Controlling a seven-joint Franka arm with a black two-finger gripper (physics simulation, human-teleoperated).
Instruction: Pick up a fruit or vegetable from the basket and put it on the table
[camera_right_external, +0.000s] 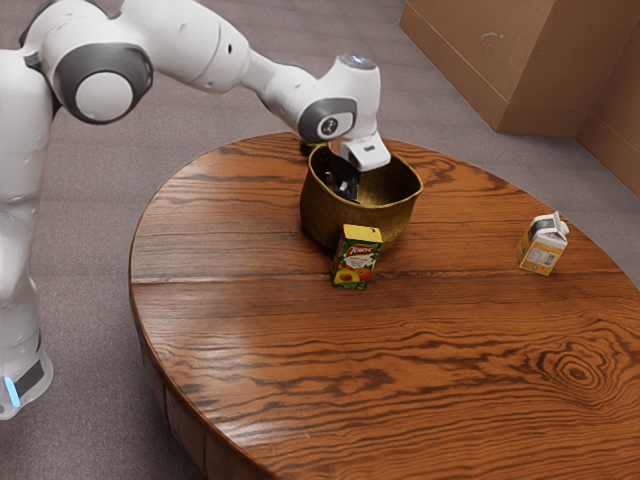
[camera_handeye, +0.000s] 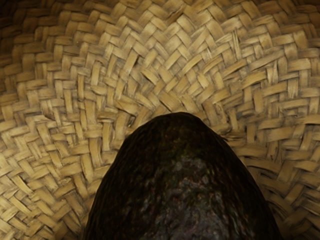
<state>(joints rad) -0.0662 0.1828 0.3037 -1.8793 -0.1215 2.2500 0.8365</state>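
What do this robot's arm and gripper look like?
The arm is glossy white with smooth, rounded segments and dark grey rings around its joints. A small round emblem marks the part near the gripper, which is white with black fingers, and a light blue strip shows low down.

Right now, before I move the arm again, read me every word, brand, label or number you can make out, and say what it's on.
Green-and-yellow box with a red logo: pale lettering on the red, too small to quote surely.
White-and-yellow gable-topped carton: printed panels, too small to read.
White robot arm: small round emblem near the wrist, unreadable.
Dark, rough-skinned avocado: no text on the skin in view.
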